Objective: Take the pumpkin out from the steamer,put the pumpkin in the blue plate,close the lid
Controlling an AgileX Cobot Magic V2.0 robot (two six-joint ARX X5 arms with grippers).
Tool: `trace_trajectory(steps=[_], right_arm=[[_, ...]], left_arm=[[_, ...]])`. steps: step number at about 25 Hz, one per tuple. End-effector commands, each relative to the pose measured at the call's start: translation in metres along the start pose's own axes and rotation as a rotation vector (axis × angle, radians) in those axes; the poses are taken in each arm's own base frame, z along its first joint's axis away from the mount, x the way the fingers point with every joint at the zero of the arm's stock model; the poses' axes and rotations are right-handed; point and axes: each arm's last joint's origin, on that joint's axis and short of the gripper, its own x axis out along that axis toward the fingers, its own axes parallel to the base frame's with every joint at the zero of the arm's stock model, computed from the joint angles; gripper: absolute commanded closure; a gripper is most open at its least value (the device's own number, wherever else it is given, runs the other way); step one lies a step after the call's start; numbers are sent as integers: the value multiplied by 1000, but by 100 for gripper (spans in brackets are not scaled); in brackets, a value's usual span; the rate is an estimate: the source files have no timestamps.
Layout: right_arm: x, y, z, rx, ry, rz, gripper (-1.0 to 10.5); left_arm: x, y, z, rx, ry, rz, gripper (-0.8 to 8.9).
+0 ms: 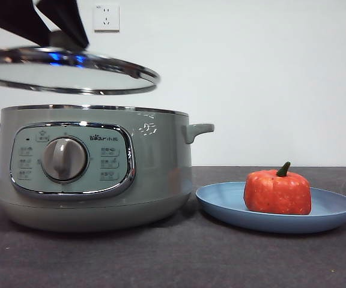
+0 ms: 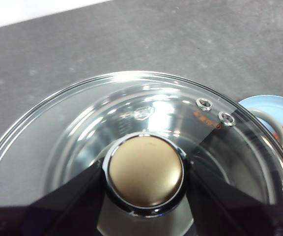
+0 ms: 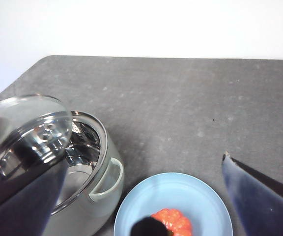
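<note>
Left claw is clamping the knob of the rigid, breakable glass lid above the steamer; right claw is hanging apart.

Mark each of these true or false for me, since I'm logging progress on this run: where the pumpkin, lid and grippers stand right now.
1. The pumpkin sits on the blue plate. True.
2. The lid rests closed on the steamer. False: it hangs above the steamer's rim, with a gap below it.
3. The left gripper is shut on the lid's knob. True.
4. The right gripper holds the pumpkin. False: its jaws stand open, above the plate.
5. The plate stands beside the steamer on the table. True.
</note>
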Motion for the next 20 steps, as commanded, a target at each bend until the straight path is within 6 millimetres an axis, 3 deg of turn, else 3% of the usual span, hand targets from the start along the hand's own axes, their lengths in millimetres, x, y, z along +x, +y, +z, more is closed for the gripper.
trace_trajectory(steps=[1,13,20], right_arm=[[0,0,-2,10,4,-3,349],[0,-1,-3,9,12,-6,350],[0,-1,-3,8,12,-6,350]], left_arm=[[7,-3,8,-12,-65,-31,822],[51,-14,-3,2,33,-58,822],[57,-14,-6,4,57,-58,822]])
